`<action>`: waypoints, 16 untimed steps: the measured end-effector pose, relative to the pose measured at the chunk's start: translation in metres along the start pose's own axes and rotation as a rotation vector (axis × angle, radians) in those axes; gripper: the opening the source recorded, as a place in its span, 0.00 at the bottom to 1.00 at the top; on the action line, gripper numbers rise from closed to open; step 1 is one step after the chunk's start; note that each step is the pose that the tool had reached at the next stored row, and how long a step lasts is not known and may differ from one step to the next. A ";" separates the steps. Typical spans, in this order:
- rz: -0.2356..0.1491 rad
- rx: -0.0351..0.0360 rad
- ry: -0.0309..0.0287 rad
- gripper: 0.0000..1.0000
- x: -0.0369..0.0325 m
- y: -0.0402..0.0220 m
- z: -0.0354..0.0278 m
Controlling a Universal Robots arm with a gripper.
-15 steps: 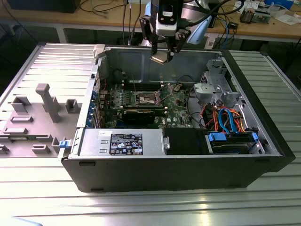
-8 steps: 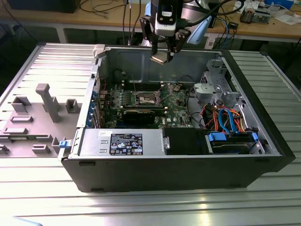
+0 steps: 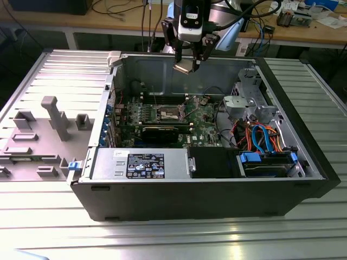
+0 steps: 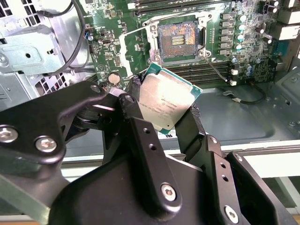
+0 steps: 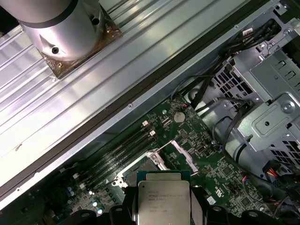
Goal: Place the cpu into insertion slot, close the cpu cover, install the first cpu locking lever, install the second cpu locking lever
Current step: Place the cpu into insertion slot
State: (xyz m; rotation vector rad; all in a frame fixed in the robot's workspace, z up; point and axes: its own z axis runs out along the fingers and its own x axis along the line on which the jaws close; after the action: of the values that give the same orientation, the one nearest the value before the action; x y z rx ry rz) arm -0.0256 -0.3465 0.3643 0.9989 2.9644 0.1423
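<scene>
Your gripper pinches the cpu by two opposite edges, holding it tilted in the air above the open computer case. I judge you're on the first step: the insertion slot lies bare, with the cpu cover raised beside it. Placing calls for squaring the chip to the socket. The case rests on a ribbed metal table, and a cluttered workbench stands behind.

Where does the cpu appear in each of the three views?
Exterior view: cpu held in the gripper, high above the insertion slot.
Second wrist view: cpu just short of the insertion slot.
First wrist view: cpu partly hiding the insertion slot.
Shared landmark: the insertion slot.
</scene>
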 end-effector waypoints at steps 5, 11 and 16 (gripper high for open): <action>0.033 -0.0006 -0.0030 0.55 0.0000 0.0000 0.0000; 0.067 -0.0013 -0.0060 0.55 0.0000 0.0000 0.0001; 0.085 -0.0016 -0.0076 0.55 -0.0001 -0.0001 0.0002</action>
State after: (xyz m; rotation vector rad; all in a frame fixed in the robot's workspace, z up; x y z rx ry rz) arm -0.0256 -0.3466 0.3641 1.1225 2.9157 0.1413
